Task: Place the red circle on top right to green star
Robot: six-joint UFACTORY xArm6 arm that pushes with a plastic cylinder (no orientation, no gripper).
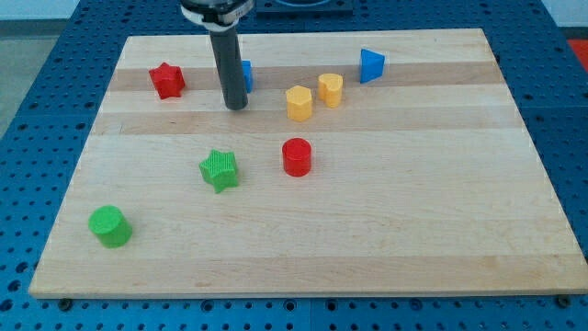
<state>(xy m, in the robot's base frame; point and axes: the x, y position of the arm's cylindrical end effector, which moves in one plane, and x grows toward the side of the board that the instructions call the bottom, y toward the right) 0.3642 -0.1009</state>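
The arm carries no claw, so there is nothing to stand apart, together or clamped; it ends in a straight dark rod whose tip (236,106) rests on the wooden table (386,239) in the upper left part of the board.

Taking the green star (220,170) as the landmark: the red circle (297,157) lies to the star's right and very slightly toward the view's top, near it but not touching, with bare wood between the two. The tip stands toward the view's top from the star and a little to its right, well apart from it. From the tip, the red circle lies toward the view's bottom and to the right, also clear of it; the rod touches neither of them.

A blue block (245,74) sits just behind the rod, mostly hidden, so its shape cannot be made out. A red star (167,80) lies up and to the left of the green star, near the table's far edge. Two yellow blocks lie up and to the right of the green star, beyond the red circle: one yellow block (299,103) nearer, and a second yellow one (331,89) just beside it, up and to the right. A blue triangular block (371,65) lies farther right again. A green circle (110,226) sits down and to the left of the green star, near the table's lower left corner.
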